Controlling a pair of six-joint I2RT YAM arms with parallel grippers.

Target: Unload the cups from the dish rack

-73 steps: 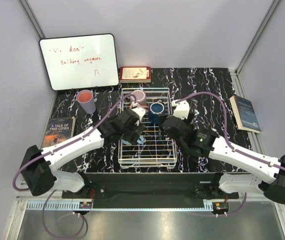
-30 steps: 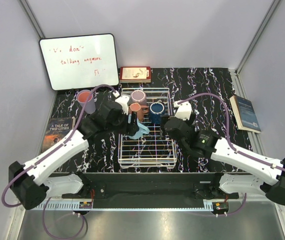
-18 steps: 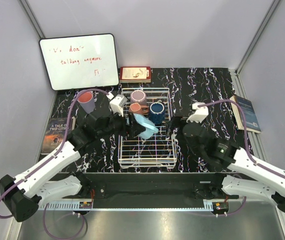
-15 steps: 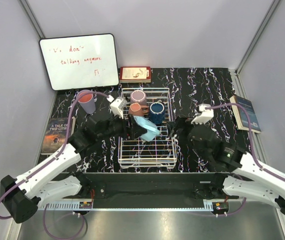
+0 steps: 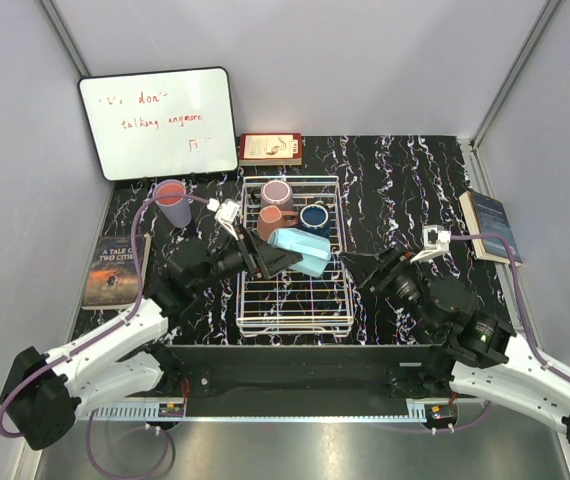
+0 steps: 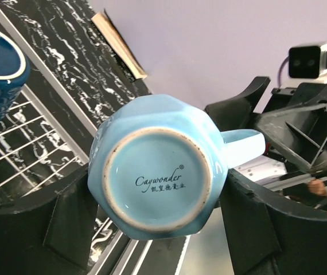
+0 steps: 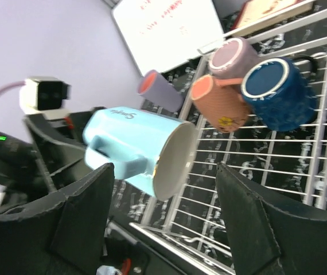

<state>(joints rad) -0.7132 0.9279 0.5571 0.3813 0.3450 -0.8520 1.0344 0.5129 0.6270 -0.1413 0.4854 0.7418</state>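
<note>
My left gripper [image 5: 273, 258] is shut on the base of a light blue mug [image 5: 302, 252], held on its side above the white wire dish rack [image 5: 295, 326]. The left wrist view shows the mug's underside [image 6: 155, 177] between the fingers. Its mouth [image 7: 172, 163] faces my right gripper [image 5: 367, 268], which stands open a short way off with nothing between its fingers. At the rack's far end sit a mauve cup [image 5: 276, 192], a terracotta mug [image 5: 270, 220] and a dark blue cup [image 5: 314, 217]. A lavender cup with a salmon inside [image 5: 173, 203] stands on the table left of the rack.
A whiteboard [image 5: 158, 122] leans against the back wall, with a small red book [image 5: 271, 148] beside it. One book [image 5: 117, 270] lies at the table's left edge and another [image 5: 490, 226] at its right edge. The table top is black marble.
The left arm has lifted the light blue mug off the rack and turned it on its side, mouth to the right. The right arm has drawn back and its jaws have narrowed slightly.
</note>
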